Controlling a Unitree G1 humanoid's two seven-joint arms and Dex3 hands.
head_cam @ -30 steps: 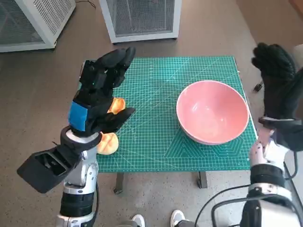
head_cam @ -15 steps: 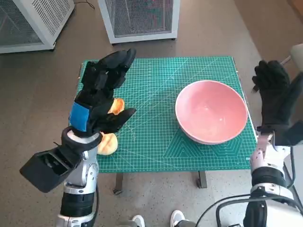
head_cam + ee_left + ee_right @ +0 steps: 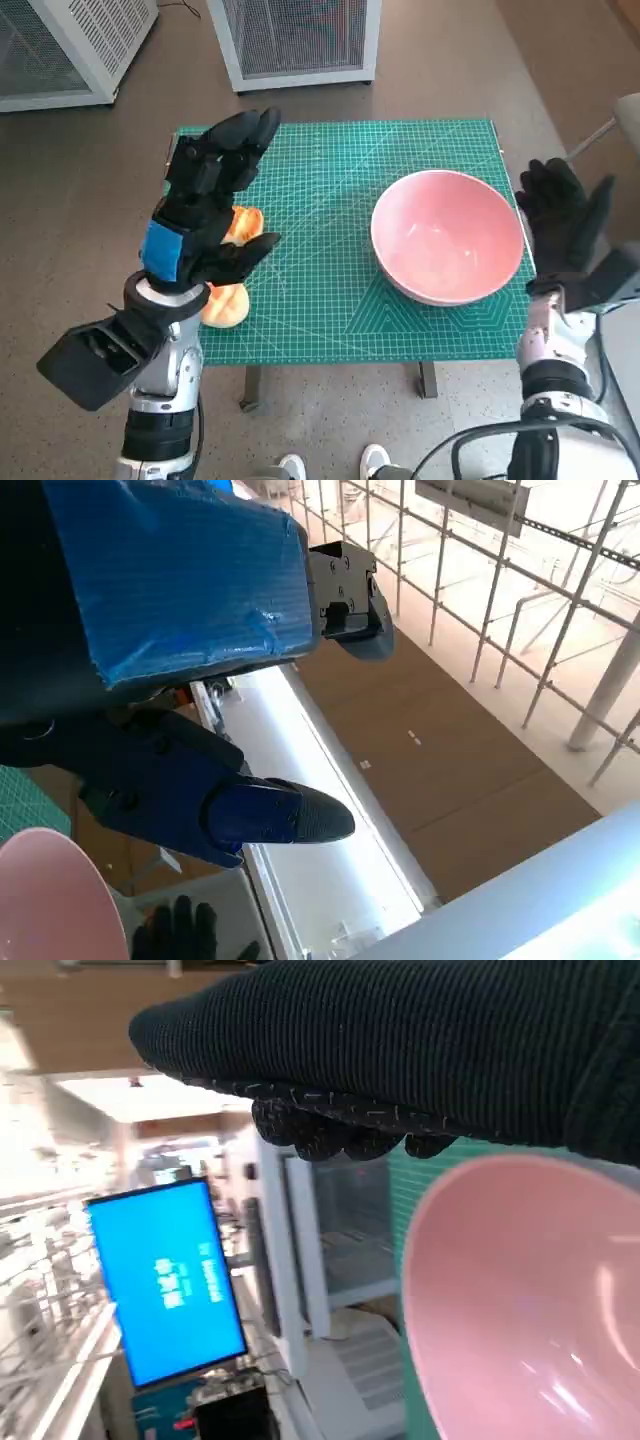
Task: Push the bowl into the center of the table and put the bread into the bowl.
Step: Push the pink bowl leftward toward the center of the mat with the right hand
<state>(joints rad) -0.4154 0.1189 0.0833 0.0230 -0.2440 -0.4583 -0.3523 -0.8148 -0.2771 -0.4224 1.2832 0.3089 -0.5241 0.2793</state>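
Observation:
A pink bowl [image 3: 448, 235] sits on the right side of the green cutting mat [image 3: 330, 200], close to the table's right edge; it also shows in the right wrist view [image 3: 530, 1310] and in a corner of the left wrist view [image 3: 45, 900]. Golden bread [image 3: 228, 300] lies at the mat's left front, partly hidden behind my left hand [image 3: 205, 205], which hovers above it with fingers spread and nothing in them. My right hand [image 3: 562, 220] is open just off the bowl's right rim, level with it.
White mesh-fronted cabinets [image 3: 290, 40] stand on the floor beyond the table, another [image 3: 60, 50] at far left. The mat's middle shows only its grid. A person's shoes [image 3: 335, 465] are at the table's front edge.
My right hand has come down and moved in toward the bowl's right rim. The left hand has barely shifted. The bowl and bread stay put.

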